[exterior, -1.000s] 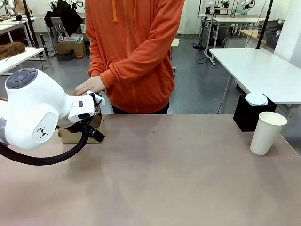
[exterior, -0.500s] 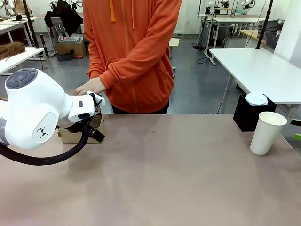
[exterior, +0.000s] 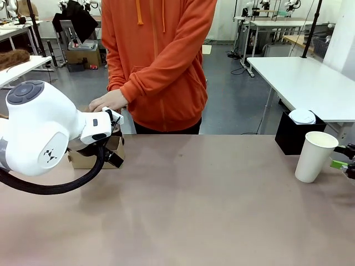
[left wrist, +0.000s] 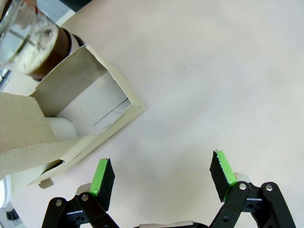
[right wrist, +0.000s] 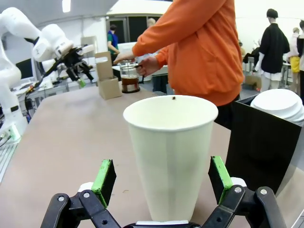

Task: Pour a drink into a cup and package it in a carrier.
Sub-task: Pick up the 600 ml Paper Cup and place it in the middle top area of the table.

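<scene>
The white paper cup (exterior: 315,156) stands lidless and upright at the table's right end. My right gripper (right wrist: 161,179) is open and faces the cup (right wrist: 168,156), with a green pad showing on either side of it and neither touching; its tip (exterior: 346,162) shows at the right edge. The brown cardboard carrier (left wrist: 80,109) lies just beyond my open left gripper (left wrist: 161,175), which holds nothing. Behind the carrier (exterior: 94,156) a person's hand (exterior: 108,101) rests on the glass jug (right wrist: 129,78) holding the dark drink (left wrist: 61,45). My left arm's wrist (exterior: 94,130) hides the jug in the front view.
A black square box (exterior: 291,136) holding a stack of white lids (exterior: 302,116) stands behind the cup. The person in an orange hoodie (exterior: 161,61) stands at the far side. The bare tabletop (exterior: 199,205) stretches between carrier and cup.
My right gripper has come into the front view from the right edge, close to the cup. The person has shifted slightly. The left arm has stayed still.
</scene>
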Controlling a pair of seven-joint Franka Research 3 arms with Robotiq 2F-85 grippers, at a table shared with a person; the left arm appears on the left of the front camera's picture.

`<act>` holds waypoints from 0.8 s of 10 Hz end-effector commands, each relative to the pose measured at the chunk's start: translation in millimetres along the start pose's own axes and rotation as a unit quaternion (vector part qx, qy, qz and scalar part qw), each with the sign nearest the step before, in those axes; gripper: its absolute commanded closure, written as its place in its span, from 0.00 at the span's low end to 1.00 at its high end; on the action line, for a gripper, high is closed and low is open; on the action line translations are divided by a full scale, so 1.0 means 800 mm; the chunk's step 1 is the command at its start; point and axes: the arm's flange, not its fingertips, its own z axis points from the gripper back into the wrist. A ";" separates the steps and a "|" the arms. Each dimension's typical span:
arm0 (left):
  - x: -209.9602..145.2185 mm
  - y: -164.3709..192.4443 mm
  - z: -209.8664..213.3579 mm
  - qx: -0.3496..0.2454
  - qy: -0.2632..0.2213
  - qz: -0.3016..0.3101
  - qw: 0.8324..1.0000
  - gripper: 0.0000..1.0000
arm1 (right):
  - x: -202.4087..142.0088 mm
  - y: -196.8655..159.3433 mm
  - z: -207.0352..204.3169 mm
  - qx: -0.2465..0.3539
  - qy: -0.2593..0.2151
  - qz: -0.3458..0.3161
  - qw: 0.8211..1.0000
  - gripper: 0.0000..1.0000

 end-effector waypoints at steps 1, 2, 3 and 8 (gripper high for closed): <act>0.000 0.000 0.000 0.000 0.000 0.000 1.000 0.00 | -0.005 -0.003 -0.022 -0.030 -0.004 -0.003 1.000 0.00; 0.000 0.000 0.000 0.000 0.000 0.000 1.000 0.00 | -0.009 -0.005 -0.028 -0.030 -0.002 -0.005 1.000 0.00; 0.000 0.000 0.000 0.000 0.000 0.000 1.000 0.00 | -0.011 -0.009 -0.033 -0.029 -0.004 -0.012 0.999 0.00; 0.000 0.000 0.000 0.000 0.000 0.000 1.000 0.00 | -0.024 -0.023 -0.068 -0.035 0.004 -0.043 0.998 0.00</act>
